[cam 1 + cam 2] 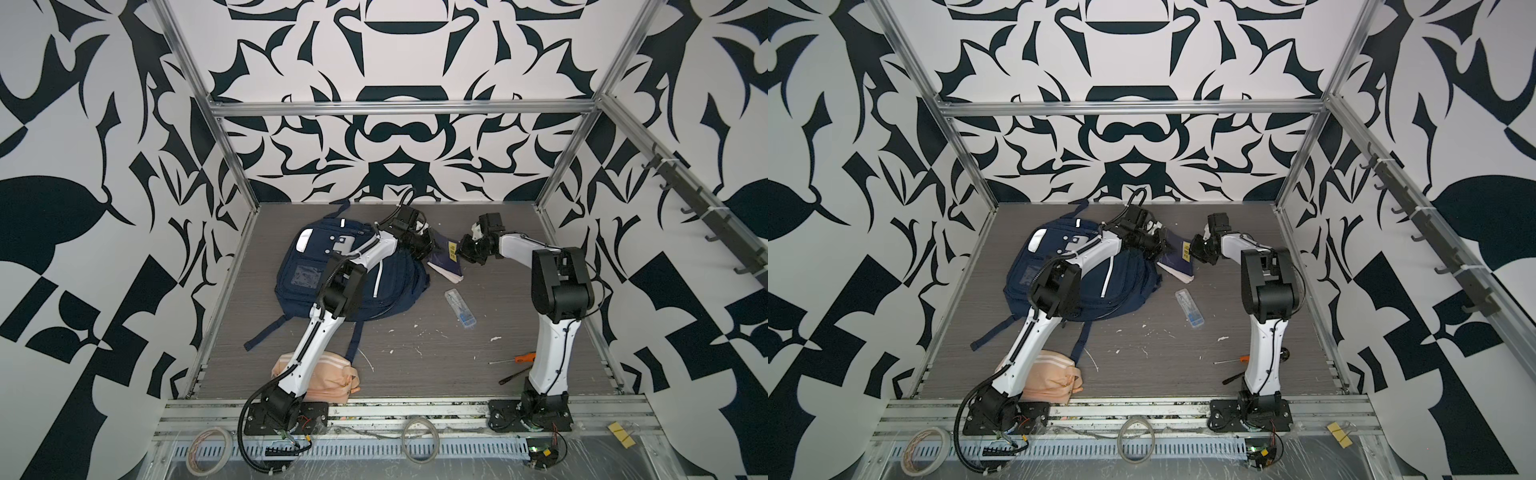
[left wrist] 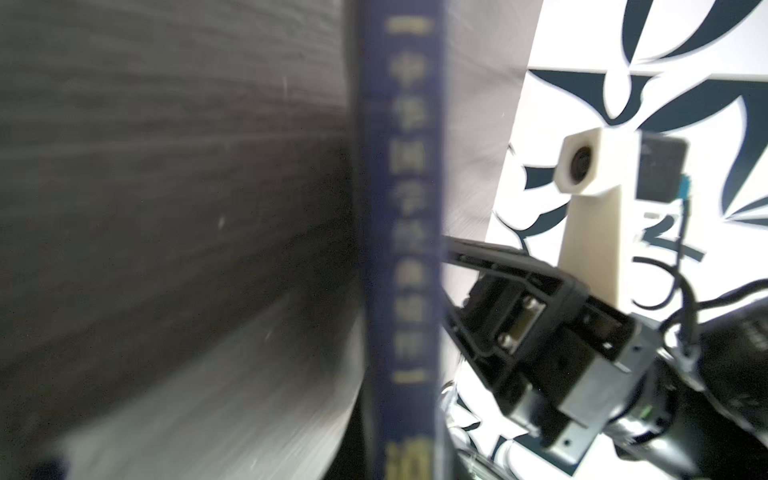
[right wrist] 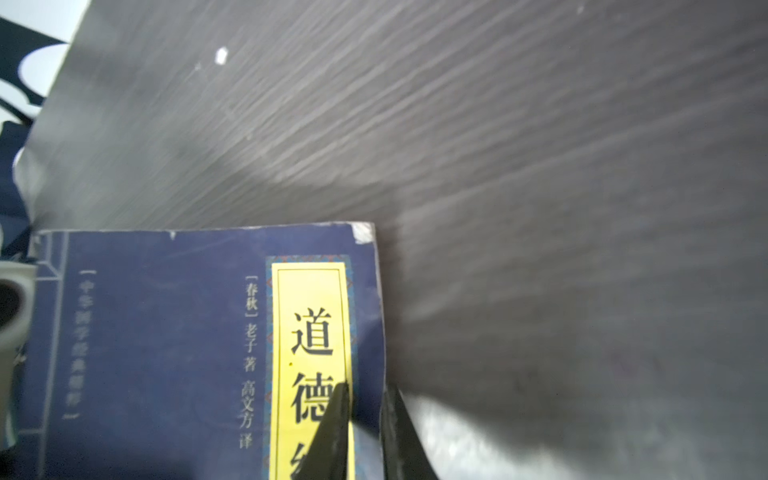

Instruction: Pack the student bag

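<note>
Right, notes from the remote desk.

- The student bag (image 1: 399, 291) (image 1: 1129, 286) lies flat on the grey table (image 1: 415, 365), front face up, left of centre toward the back. Its carry handle is at 12 o'clock and its straps trail out at 6 to 7.
- The dark-blue paperback (image 1: 446, 266) (image 1: 1177, 264) sits just beside the bag, at 3 o'clock from the bag's upper half. Its long axis runs roughly 11 to 5 in both top views. Its yellow title label faces up.
- The left gripper (image 1: 430, 247) (image 1: 1160, 245) meets the spine side of the paperback, and its jaws are closed. The left wrist view shows only the blurred spine (image 2: 399, 208) close up. I cannot tell whether it actually pinches the book.
- The right gripper (image 1: 464, 249) (image 2: 446, 282) comes in from 3 o'clock. In the right wrist view it (image 3: 365, 399) has one finger over the label and the other past the fore-edge. The jaws are drawn in on the paperback (image 3: 166, 353), so I read that as a grip.
- The key relation is that the bag lies at 8 to 9 o'clock from both grippers. The left arm reaches across the bag and is the nearer one.
- My judgement is that the book must travel toward 8 o'clock, spine leading. I cannot see whether the main compartment gapes open.
- The clear plastic case (image 1: 460, 309), the peach pouch (image 1: 328, 378) and the orange-handled screwdriver (image 1: 521, 358) are not packed.
</note>
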You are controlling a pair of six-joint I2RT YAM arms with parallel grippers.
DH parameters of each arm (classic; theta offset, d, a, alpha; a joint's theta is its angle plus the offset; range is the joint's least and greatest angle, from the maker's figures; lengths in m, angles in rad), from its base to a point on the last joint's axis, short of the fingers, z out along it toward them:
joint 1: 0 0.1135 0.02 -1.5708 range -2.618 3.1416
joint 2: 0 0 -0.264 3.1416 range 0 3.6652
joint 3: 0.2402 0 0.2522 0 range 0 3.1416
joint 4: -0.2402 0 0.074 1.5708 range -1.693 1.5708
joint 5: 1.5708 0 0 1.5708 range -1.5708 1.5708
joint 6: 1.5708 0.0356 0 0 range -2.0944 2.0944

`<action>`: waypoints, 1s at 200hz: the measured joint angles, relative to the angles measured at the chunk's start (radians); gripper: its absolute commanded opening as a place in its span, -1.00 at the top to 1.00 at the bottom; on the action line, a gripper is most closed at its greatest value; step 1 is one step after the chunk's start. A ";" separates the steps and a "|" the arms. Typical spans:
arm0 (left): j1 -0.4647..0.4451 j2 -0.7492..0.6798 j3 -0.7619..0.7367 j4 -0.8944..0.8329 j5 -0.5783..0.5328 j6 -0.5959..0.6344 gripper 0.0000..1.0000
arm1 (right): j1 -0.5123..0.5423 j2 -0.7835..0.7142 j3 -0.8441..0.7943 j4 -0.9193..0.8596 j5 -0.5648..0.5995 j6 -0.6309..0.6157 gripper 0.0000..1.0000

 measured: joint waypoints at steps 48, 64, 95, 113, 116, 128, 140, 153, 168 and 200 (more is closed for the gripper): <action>0.019 -0.208 -0.188 0.013 0.019 0.084 1.00 | 0.022 -0.179 -0.076 -0.042 -0.003 -0.098 -0.13; 0.044 -0.317 -0.289 0.043 0.060 0.135 1.00 | 0.030 -0.285 -0.098 -0.057 -0.006 -0.157 -0.41; 0.104 -0.507 -0.447 0.073 0.174 0.233 1.00 | 0.035 -0.530 -0.121 -0.103 -0.053 -0.275 -0.71; 0.129 -0.595 -0.507 0.050 0.230 0.318 1.00 | 0.035 -0.660 -0.126 -0.097 -0.103 -0.339 -0.85; 0.131 -0.610 -0.515 0.041 0.240 0.338 1.00 | 0.035 -0.677 -0.125 -0.096 -0.114 -0.345 -0.86; 0.131 -0.659 -0.535 -0.013 0.275 0.408 1.00 | 0.029 -0.729 -0.111 -0.103 -0.161 -0.382 -0.86; 0.123 -0.708 -0.547 -0.089 0.313 0.489 1.00 | 0.012 -0.732 -0.060 -0.124 -0.240 -0.398 -0.80; 0.117 -0.759 -0.565 -0.150 0.346 0.560 1.00 | -0.013 -0.686 0.029 -0.162 -0.325 -0.401 -0.76; 0.111 -0.821 -0.613 -0.170 0.385 0.598 1.00 | -0.037 -0.605 0.135 -0.218 -0.416 -0.403 -0.77; 0.093 -0.867 -0.663 -0.187 0.454 0.637 1.00 | -0.056 -0.512 0.172 -0.288 -0.610 -0.394 -0.79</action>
